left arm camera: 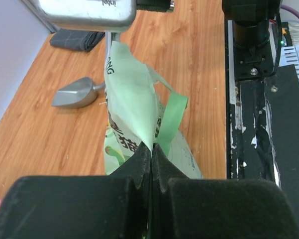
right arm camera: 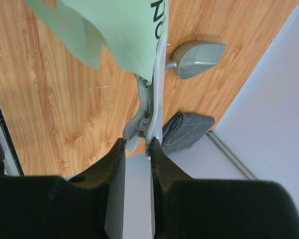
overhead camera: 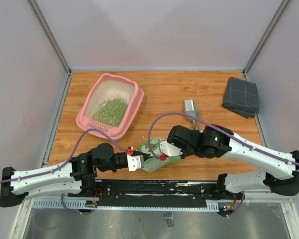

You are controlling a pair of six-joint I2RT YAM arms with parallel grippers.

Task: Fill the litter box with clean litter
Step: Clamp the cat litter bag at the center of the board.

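Two claws (left arm camera: 151,153) (right arm camera: 138,144), one bag (left arm camera: 132,99), one scoop (left arm camera: 75,93)

a wooden table (overhead camera: 189,84) with warm orange grain sits between plain pale walls (overhead camera: 154,30); grey metal posts (overhead camera: 49,35) run up the far corners, a black rail (overhead camera: 154,188) lines the near edge, light even and soft
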